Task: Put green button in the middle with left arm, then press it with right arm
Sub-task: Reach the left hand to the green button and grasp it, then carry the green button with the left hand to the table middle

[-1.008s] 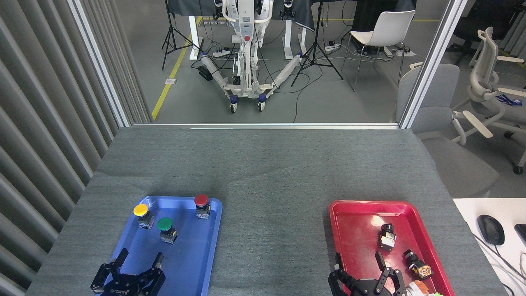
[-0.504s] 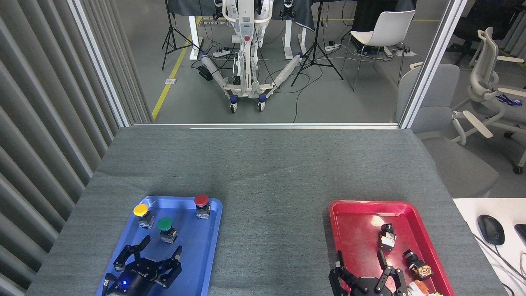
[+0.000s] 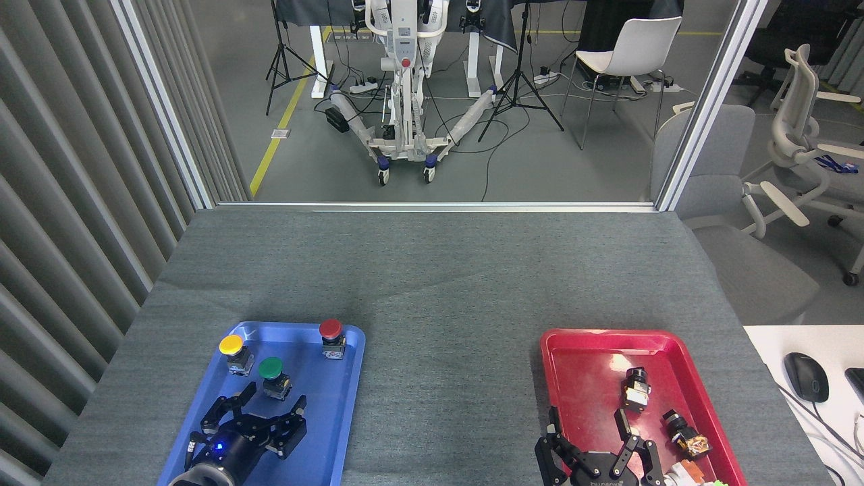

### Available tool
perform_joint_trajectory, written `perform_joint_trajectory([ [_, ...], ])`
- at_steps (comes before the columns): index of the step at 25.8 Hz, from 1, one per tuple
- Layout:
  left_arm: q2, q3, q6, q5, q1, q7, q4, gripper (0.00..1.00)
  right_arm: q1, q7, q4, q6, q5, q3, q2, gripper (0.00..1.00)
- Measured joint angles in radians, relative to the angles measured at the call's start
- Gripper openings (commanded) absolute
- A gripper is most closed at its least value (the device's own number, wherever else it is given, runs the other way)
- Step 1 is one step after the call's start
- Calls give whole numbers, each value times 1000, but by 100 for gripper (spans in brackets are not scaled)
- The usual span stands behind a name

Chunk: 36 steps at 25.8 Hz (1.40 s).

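The green button (image 3: 272,373) stands upright in the blue tray (image 3: 324,432), between the yellow-capped button (image 3: 233,352) and the red-capped button (image 3: 331,336). My left gripper (image 3: 275,397) is open just in front of the green button, its two fingers spread on either side of the button's near face without touching it. My right gripper (image 3: 586,420) is open low over the near part of the red tray (image 3: 580,351), holding nothing.
The red tray holds a few small black parts (image 3: 636,387) on its right side. Grey felt table (image 3: 445,283) lies between the two trays. A computer mouse (image 3: 806,376) rests on a white desk at far right.
My left gripper has moved forward over the blue tray toward the green button, staying open. The right gripper has barely shifted.
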Motion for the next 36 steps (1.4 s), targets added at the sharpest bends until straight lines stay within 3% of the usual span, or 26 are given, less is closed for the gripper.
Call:
perform_joint_trajectory([
  [7,-8,1,16,8,-40,1,54,87,-18,-8,-4,1,-1,1,-5,100],
  [9,-8,1,25,9,-44,3,61,79,-25,-8,-4,0,-1,-1,-7,100],
  [11,-7,1,32,10,-46,6,65,58,-29,-9,-4,0,-1,-4,-9,100],
  [13,-5,0,32,9,-47,10,65,27,-30,-10,-4,0,0,-6,-16,100],
  [15,1,-2,23,4,-43,14,65,6,-29,-16,-4,0,0,-6,-25,100],
  [16,5,-4,13,2,-41,18,66,0,-29,-17,-4,-1,2,-6,-28,100],
  [24,29,-12,-88,-3,-35,115,49,0,-53,-25,-6,3,3,-6,-29,100],
  [28,27,-41,-182,-3,-13,137,-64,0,-54,-27,-5,5,3,-4,-28,100],
  [32,6,-212,-204,-7,-21,126,-165,0,-54,-27,-6,7,4,-2,-24,100],
  [36,-79,-401,-181,-11,-117,77,-104,0,-58,-27,-7,8,5,-2,-22,100],
])
